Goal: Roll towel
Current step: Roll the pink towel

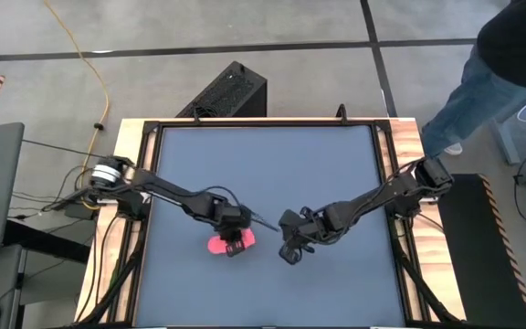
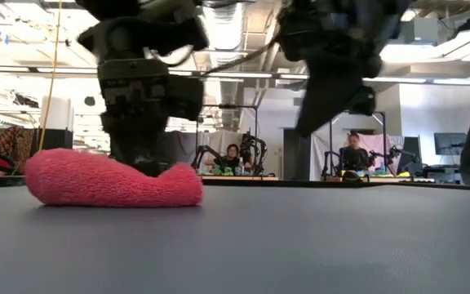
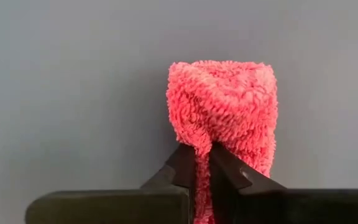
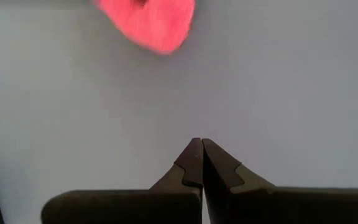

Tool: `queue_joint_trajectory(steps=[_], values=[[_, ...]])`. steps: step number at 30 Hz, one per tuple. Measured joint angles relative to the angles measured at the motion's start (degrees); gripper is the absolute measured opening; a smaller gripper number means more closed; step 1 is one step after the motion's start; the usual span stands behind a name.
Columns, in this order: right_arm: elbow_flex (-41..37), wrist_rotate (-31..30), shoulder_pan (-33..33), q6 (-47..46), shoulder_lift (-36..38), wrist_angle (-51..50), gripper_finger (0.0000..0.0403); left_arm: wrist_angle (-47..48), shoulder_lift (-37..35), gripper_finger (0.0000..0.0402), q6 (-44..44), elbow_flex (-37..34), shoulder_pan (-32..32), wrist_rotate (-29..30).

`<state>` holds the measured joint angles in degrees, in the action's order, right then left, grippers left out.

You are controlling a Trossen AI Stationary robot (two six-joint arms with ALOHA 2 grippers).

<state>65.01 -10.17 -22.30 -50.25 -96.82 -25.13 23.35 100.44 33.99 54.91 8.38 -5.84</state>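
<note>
The bright pink towel (image 1: pixel 224 243) lies rolled into a short thick roll on the dark grey table, left of its middle; it also shows in the low view (image 2: pixel 113 180) and the left wrist view (image 3: pixel 225 109). My left gripper (image 1: pixel 234 247) stands over the roll, shut on part of it (image 3: pixel 202 163). My right gripper (image 1: pixel 289 254) is shut and empty, off the towel toward the table's right; in the right wrist view (image 4: pixel 202 144) the towel (image 4: pixel 151 22) lies farther off. My left gripper pinches a narrow fold of the towel (image 3: pixel 202 152) between its two fingertips, at the near side of the roll. The fingers come from above, pointing down. The roll rests on the table, one end toward the camera in the wrist view.
Bare grey tabletop (image 1: pixel 272 174) lies all around the towel. A wooden frame (image 1: pixel 135 164) borders the table. A person in jeans (image 1: pixel 482 73) stands beyond the far right corner; people sit at desks in the room behind (image 2: pixel 353 155).
</note>
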Motion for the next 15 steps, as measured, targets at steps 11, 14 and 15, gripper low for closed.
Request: queue_joint_trajectory(steps=[11, 14, 15], values=[[-0.04, 0.66, 0.79, 0.89, 0.13, -0.68, 0.0022, -38.3, -25.49, 0.0002, 48.24, -41.74, 2.3, 19.17], [-0.04, 1.16, 1.56, 2.01, 0.13, -0.16, 0.0022, -44.03, -30.19, 0.0002, 54.82, -46.73, 2.46, 25.7], [-0.04, 1.24, 2.1, 2.59, 0.13, 0.18, 0.0022, -43.39, -31.56, 0.0001, 55.95, -47.08, 2.45, 27.5]])
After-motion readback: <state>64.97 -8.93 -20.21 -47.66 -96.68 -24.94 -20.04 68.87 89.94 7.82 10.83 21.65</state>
